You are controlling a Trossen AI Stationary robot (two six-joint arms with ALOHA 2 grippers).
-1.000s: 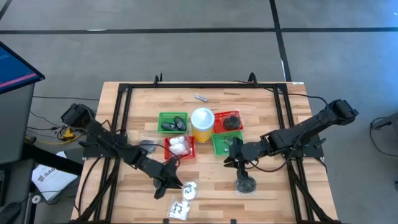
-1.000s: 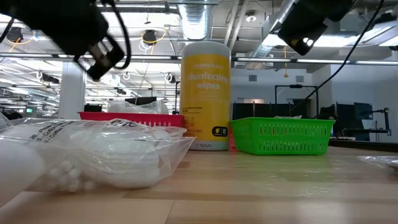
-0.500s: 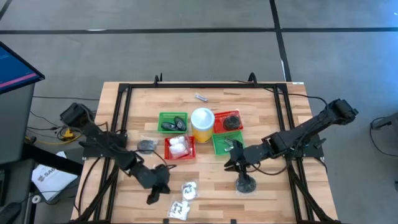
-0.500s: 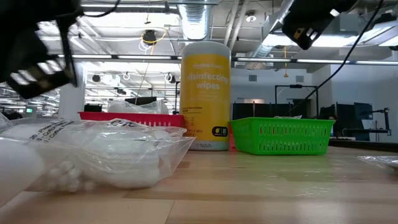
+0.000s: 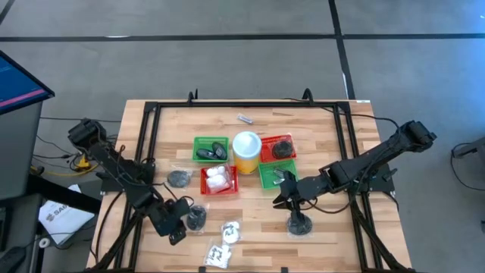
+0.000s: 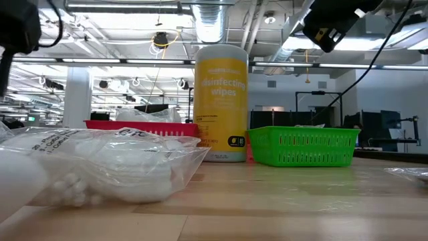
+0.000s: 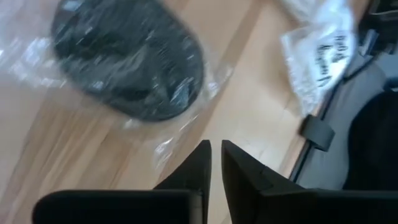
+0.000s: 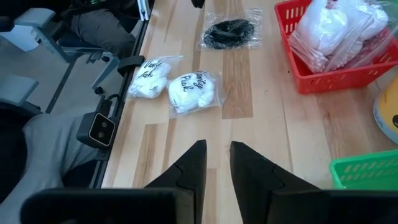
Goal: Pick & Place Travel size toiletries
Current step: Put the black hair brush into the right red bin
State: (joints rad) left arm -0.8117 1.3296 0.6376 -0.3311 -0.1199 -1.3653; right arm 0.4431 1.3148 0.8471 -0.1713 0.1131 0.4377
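- left gripper (image 5: 173, 225) low at the near left of the table (image 5: 333, 144), fingers nearly together, holding nothing, just beside a bagged dark round piece (image 5: 196, 216)
- right gripper (image 5: 282, 199) near the green basket (image 5: 270, 175), fingers narrow, empty
- white packets (image 5: 230, 232) near edge, centre; another dark bag (image 5: 179, 178) left of the red basket (image 5: 218, 180); one more dark piece (image 5: 299, 224) near right
- yellow wipes canister (image 5: 246, 150) mid-table

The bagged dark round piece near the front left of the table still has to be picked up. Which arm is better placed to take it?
Probably the left. The left gripper sits right beside the bagged dark piece, which fills its wrist view just past the fingers. The right gripper hangs over by the green basket, farther off.
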